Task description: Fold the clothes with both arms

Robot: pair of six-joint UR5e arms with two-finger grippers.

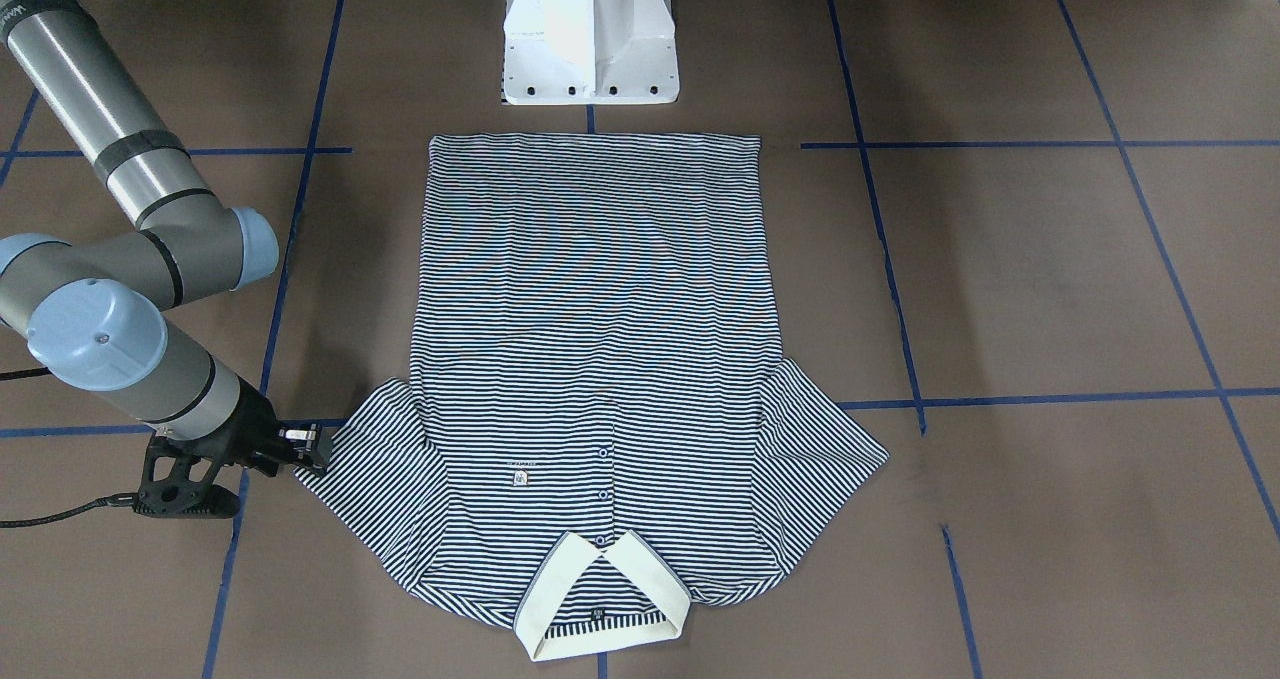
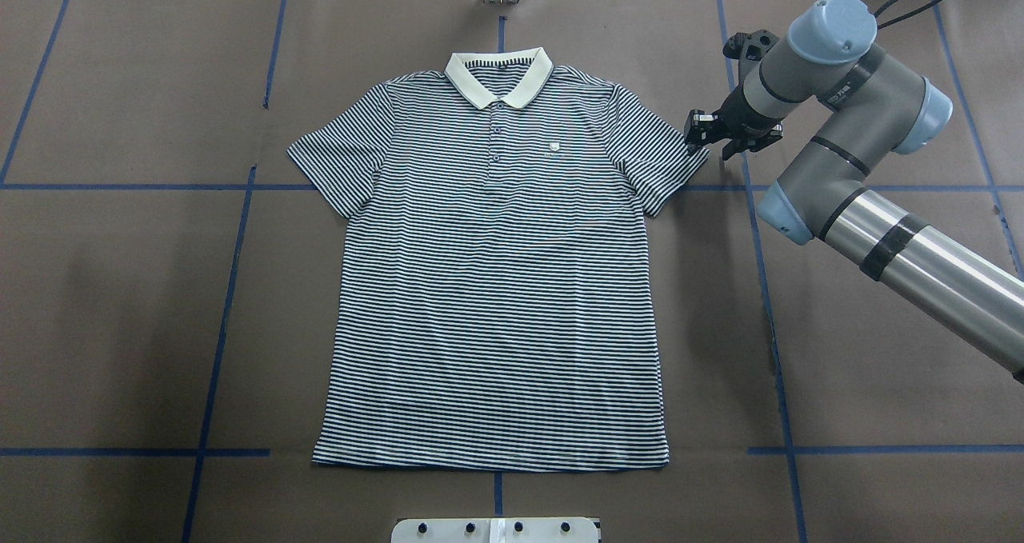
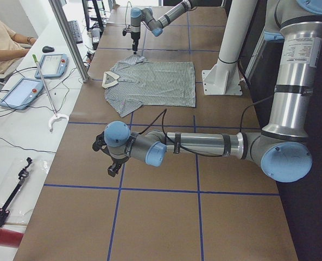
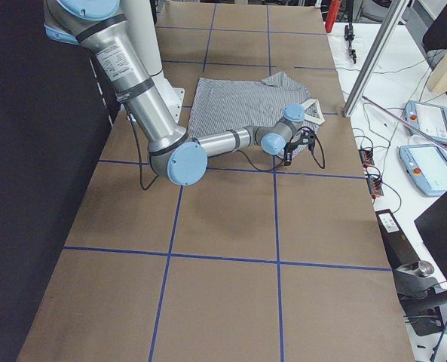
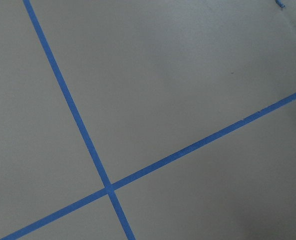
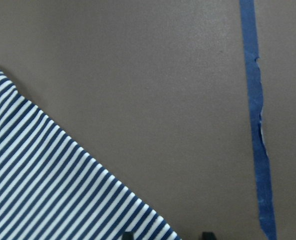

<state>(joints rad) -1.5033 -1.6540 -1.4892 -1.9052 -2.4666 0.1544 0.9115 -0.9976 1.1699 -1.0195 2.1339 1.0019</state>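
1. The shirt [image 2: 496,287] lay flat and face up in the middle of the bench [image 2: 120,287], with its collar [image 2: 500,79] away from the robot.
2. The right pincer [image 2: 698,133] sat low at the tip of the nearer sleeve [image 2: 652,155]. Its jaws were spread, and in the wrist view the hem only just reached in between the fingertips [image 6: 129,235].
3. With so little cloth between the jaws, a close there could have missed the hem. A thin bite could also have slipped out on the lift.
4. The jaws might have caught only the top layer, so the sleeve would have gaped open instead of folding over.
5. Tips held that low could have nudged the hem inward and rucked it before they shut.
6. The left pincer [image 3: 113,166] hung over bare bench, well apart from the shirt, and its own camera saw only tape [image 5: 73,110]. I could not tell whether it was spread or pressed together.
7. The far sleeve [image 2: 340,155] had nothing on it. A pull by the right arm alone could have dragged the limp knit sideways and skewed the fold.
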